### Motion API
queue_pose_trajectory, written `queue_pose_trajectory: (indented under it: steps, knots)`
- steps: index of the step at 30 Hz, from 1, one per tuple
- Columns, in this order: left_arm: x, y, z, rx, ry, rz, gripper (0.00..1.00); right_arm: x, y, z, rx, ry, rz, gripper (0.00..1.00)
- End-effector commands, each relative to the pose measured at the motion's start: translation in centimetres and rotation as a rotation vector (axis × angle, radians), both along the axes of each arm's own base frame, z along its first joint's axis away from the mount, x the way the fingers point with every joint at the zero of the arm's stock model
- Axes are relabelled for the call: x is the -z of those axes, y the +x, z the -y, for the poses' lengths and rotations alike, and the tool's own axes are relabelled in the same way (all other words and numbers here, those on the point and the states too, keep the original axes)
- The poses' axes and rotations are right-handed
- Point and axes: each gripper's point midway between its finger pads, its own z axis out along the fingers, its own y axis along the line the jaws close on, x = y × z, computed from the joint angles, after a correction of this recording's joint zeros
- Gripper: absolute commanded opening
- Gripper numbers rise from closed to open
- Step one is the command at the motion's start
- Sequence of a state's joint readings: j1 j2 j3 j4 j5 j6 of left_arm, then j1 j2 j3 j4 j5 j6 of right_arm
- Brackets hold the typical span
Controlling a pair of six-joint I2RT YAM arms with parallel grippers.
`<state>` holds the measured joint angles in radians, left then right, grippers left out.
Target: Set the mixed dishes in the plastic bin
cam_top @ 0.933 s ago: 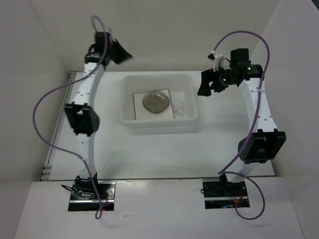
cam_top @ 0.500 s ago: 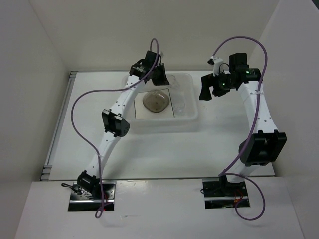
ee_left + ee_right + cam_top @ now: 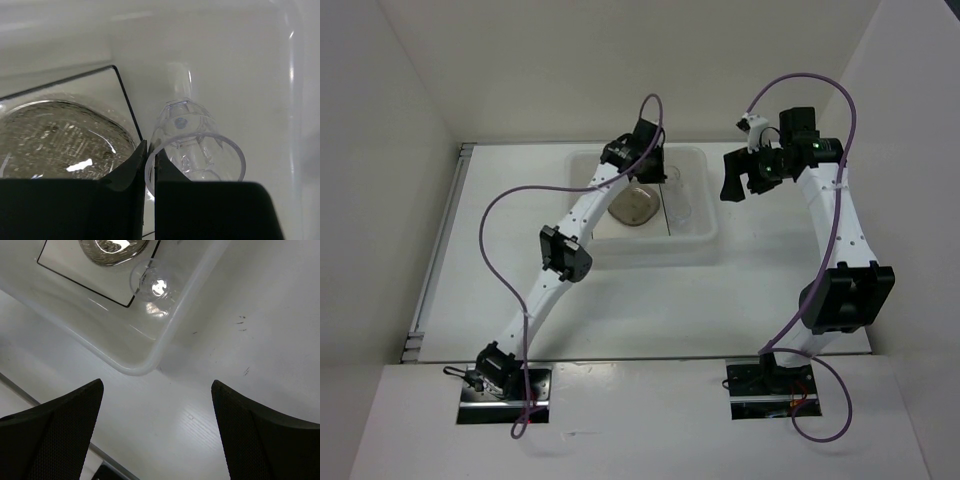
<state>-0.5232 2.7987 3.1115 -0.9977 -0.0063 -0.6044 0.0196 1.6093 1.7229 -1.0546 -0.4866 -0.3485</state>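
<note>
The plastic bin (image 3: 705, 235) stands at the table's middle back. In it lies the square white plate (image 3: 608, 224) with a speckled round dish (image 3: 632, 207) on it, and the small clear cup (image 3: 678, 200) sits to their right. My left gripper (image 3: 656, 182) reaches into the bin. In the left wrist view it (image 3: 150, 155) is shut on a second clear cup's (image 3: 200, 145) rim, one finger inside and one outside, beside the dish (image 3: 60, 135). My right gripper (image 3: 732, 182) hangs open and empty right of the bin; its view shows the cup (image 3: 150, 285) and plate (image 3: 75, 270).
White walls close in the table on the left, back and right. The bin's near right corner (image 3: 135, 371) lies just below the open right gripper (image 3: 156, 385). Purple cables loop above both arms.
</note>
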Motion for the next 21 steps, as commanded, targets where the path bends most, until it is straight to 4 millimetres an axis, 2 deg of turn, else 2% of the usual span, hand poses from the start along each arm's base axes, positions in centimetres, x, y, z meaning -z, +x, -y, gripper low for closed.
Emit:
queue_pose_trajectory:
  steps: [1,3,4,6,11,13,15,16,18,19,21]
  knots:
    - [1.5,-1.1,2.3,0.034,0.042,0.016,0.01,-1.2,-0.2,0.2,0.011,-0.002,0.056,0.93]
    - [2.2,-1.4,2.7,0.037,0.054,0.009,0.03,-0.2,-0.4,0.3,0.010,-0.015,0.035,0.93]
    - [2.8,-1.4,2.7,0.037,0.058,0.001,0.04,-0.7,-0.6,0.3,0.010,-0.014,0.047,0.93]
    - [3.6,-1.8,2.9,0.037,0.079,-0.011,0.13,0.2,-0.8,0.5,0.015,-0.022,0.024,0.93]
    - [3.6,-1.7,2.8,0.030,0.085,-0.008,0.20,0.1,-1.1,0.4,0.002,-0.018,0.028,0.93]
    - [3.6,-1.7,2.8,0.030,0.085,-0.008,0.29,-0.2,-1.0,0.4,0.002,-0.018,0.037,0.93]
    - [2.0,-1.5,2.8,0.023,0.072,0.022,0.33,0.1,-0.9,0.2,-0.005,-0.009,0.028,0.93]
    - [2.0,-1.5,2.8,0.023,0.072,0.022,0.36,0.0,-1.0,0.0,-0.011,-0.001,0.028,0.93]
    - [-0.1,-1.1,2.8,0.012,0.053,0.066,0.50,0.3,-0.8,0.0,-0.011,-0.001,0.019,0.93]
    - [-0.7,-1.1,2.8,0.011,0.048,0.074,0.53,0.3,-0.8,0.0,-0.011,-0.001,0.019,0.93]
    - [-3.1,-0.6,2.4,0.000,0.019,0.118,0.59,0.3,-0.9,-0.1,-0.016,0.006,0.018,0.93]
